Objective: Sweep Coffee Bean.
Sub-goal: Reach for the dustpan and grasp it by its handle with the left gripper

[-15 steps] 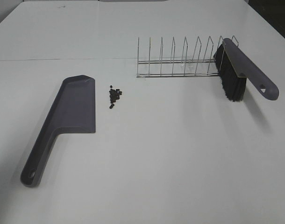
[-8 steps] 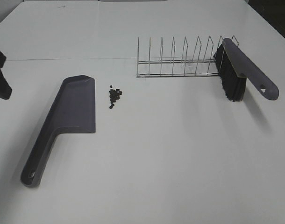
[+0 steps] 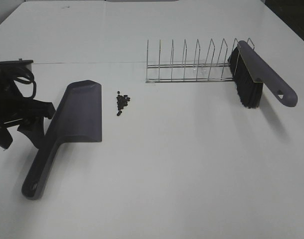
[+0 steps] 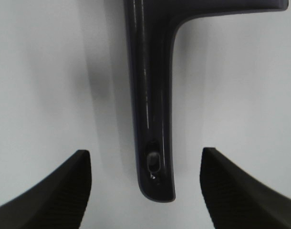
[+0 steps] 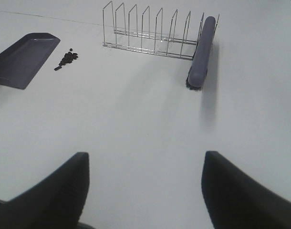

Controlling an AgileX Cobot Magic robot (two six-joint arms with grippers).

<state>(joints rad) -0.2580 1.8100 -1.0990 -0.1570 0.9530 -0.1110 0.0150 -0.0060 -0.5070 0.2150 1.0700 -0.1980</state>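
A small pile of dark coffee beans (image 3: 122, 102) lies on the white table just right of the grey dustpan (image 3: 77, 114), whose handle points to the front left. My left gripper (image 3: 21, 130) is open and hangs by the dustpan's handle. In the left wrist view the handle's end (image 4: 154, 162) lies between the spread fingers (image 4: 64, 191), untouched. The grey brush (image 3: 259, 74) with black bristles leans on the right end of a wire rack (image 3: 192, 64). My right gripper (image 5: 145, 160) is open and empty, out of the exterior view. It looks over beans (image 5: 67, 58), dustpan (image 5: 24, 57) and brush (image 5: 202, 47).
The wire rack (image 5: 145, 31) stands at the back right of the white table (image 3: 182, 164). A seam line crosses the table behind the dustpan. The dark floor shows past the far right corner.
My left arm has come in from the left edge and moved right to the dustpan's handle. Dustpan, beans, brush and rack have not moved.
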